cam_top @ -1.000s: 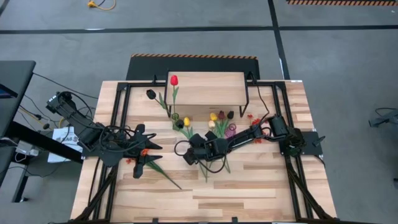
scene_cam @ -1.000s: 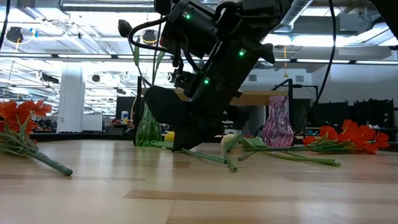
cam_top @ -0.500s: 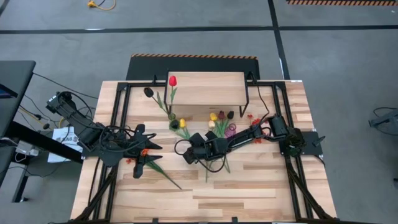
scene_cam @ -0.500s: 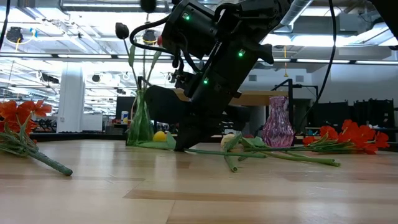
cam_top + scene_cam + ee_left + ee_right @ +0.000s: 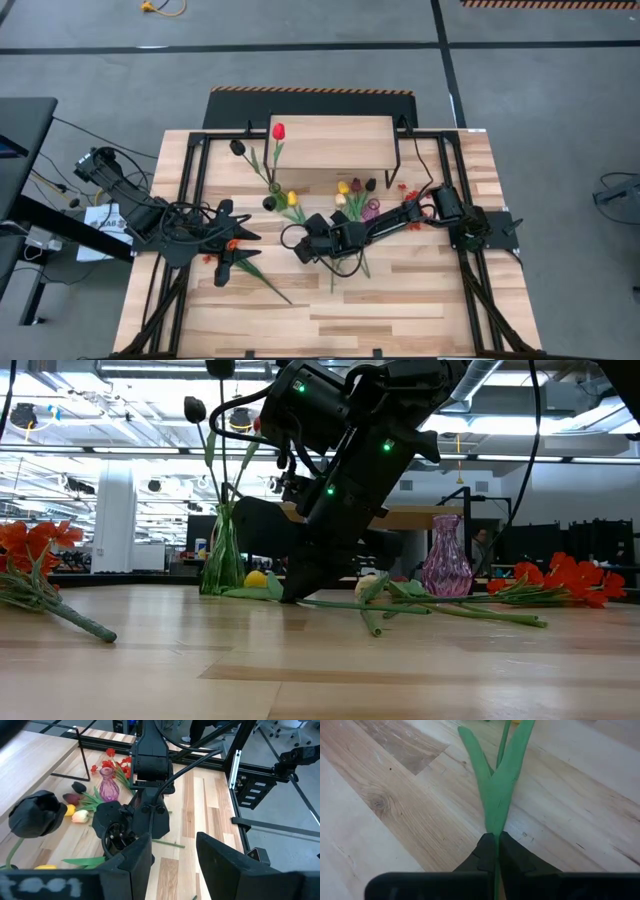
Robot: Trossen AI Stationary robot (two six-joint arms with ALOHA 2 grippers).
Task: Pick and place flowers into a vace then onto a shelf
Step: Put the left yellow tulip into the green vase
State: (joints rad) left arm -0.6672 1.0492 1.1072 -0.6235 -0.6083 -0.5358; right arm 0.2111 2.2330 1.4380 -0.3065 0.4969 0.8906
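Green stem of the yellow tulip [image 5: 496, 785] lies flat on the table [image 5: 400, 310], pinched just below the leaves between the closed fingers of the right gripper [image 5: 493, 851], with the bloom [image 5: 292, 198] pointing toward the shelf [image 5: 335, 141]. A green vase [image 5: 224, 555] beside it holds the red tulip [image 5: 279, 130] and two black tulips [image 5: 238, 147]; the pink vase [image 5: 444, 558] stands further right. The left gripper [image 5: 172, 856] waits partly open at the table's left side.
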